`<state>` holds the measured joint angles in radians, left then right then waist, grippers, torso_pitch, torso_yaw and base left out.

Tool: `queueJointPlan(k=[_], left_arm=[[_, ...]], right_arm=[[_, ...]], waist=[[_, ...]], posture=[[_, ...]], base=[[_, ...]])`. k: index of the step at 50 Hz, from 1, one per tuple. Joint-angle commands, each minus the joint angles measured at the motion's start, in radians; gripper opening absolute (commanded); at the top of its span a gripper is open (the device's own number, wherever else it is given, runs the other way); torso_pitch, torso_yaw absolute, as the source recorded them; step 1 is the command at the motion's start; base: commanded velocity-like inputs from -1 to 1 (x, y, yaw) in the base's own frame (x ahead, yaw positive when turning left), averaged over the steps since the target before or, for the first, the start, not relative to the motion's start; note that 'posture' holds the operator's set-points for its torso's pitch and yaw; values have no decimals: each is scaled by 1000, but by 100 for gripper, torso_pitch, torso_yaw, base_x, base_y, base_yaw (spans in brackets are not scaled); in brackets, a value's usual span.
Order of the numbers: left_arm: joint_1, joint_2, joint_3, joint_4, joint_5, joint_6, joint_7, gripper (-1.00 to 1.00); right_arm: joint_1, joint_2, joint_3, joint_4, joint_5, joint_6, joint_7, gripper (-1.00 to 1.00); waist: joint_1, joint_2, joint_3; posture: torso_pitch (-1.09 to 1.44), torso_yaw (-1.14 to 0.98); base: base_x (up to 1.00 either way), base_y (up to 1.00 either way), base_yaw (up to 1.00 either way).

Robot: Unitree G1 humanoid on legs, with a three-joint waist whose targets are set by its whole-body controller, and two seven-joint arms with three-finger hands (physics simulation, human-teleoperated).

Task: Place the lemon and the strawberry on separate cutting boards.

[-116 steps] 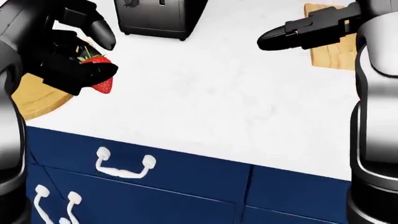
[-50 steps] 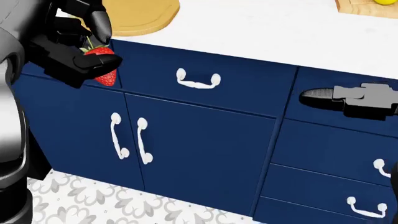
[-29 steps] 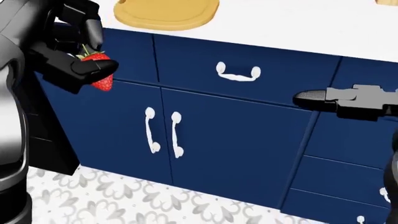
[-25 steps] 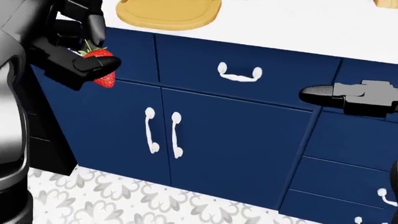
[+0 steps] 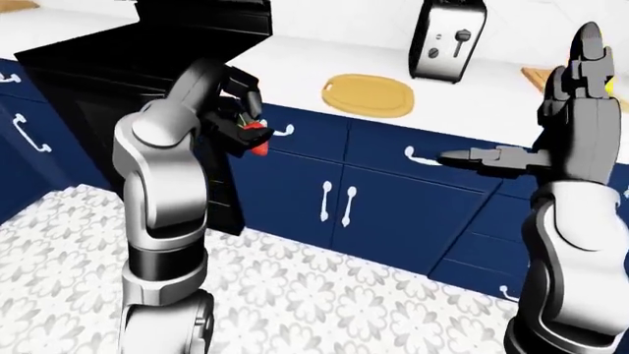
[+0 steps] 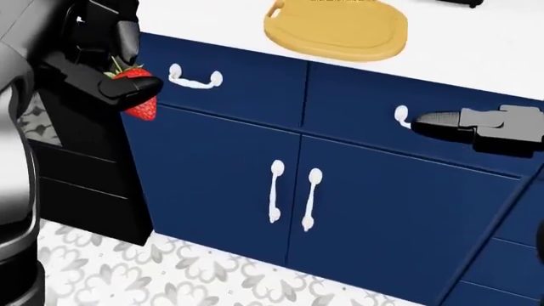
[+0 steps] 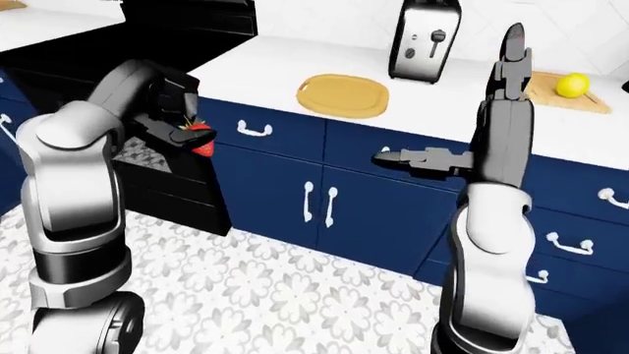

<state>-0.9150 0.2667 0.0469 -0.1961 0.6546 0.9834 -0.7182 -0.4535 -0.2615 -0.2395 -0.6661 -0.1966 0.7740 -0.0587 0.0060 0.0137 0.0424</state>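
Since the head view of half a second ago the whole picture has slid to the right: the camera has swung left, so the round yellow wooden cutting board point(image 6: 336, 29) now sits near the top centre and a black oven front shows at the left edge. The left robot hand point(image 6: 102, 70) keeps the same hold, its dark fingers closed round the red strawberry point(image 6: 138, 95), whose tip hangs downward below the fingers.

That strawberry is off the white desk point(image 7: 295, 59), out over the patterned floor and level with the navy blue drawer fronts point(image 6: 229, 86). The round board lies up and to the right of it in the head view, resting on the desk close to its near edge. I judge the left arm the one to make the placement, since it holds the fruit and is on the board's side; the move needs a lift above the desk edge, then a reach rightward.

The right robot hand point(image 6: 451, 121) holds nothing, with one finger stretched out toward the left in front of the drawers, roughly below the board's right side.

In the right-eye view the yellow lemon point(image 7: 572, 85) already rests on the rectangular pale wooden cutting board point(image 7: 565, 94) far to the right. A silver toaster point(image 7: 425, 40) stands just beyond the round board, not across the likely path.
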Motion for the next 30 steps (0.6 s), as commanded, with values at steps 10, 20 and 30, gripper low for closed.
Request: queueJointPlan(k=[10, 20, 30], left_arm=[[-32, 0, -4, -30, 6, -18, 5, -95], [-32, -1, -2, -26, 4, -26, 8, -95], [-33, -4, -4, -26, 7, -28, 8, -96]], right_arm=[[-4, -15, -21, -8, 4, -28, -14, 100], [3, -9, -36, -19, 39, -11, -23, 100], [13, -14, -31, -21, 50, -12, -27, 100]], waist=[[8, 10, -13], [-26, 19, -7], [-55, -61, -39]], posture=[[0, 0], [0, 0], [0, 0]], base=[[24, 0, 0], [18, -15, 0], [0, -20, -80]])
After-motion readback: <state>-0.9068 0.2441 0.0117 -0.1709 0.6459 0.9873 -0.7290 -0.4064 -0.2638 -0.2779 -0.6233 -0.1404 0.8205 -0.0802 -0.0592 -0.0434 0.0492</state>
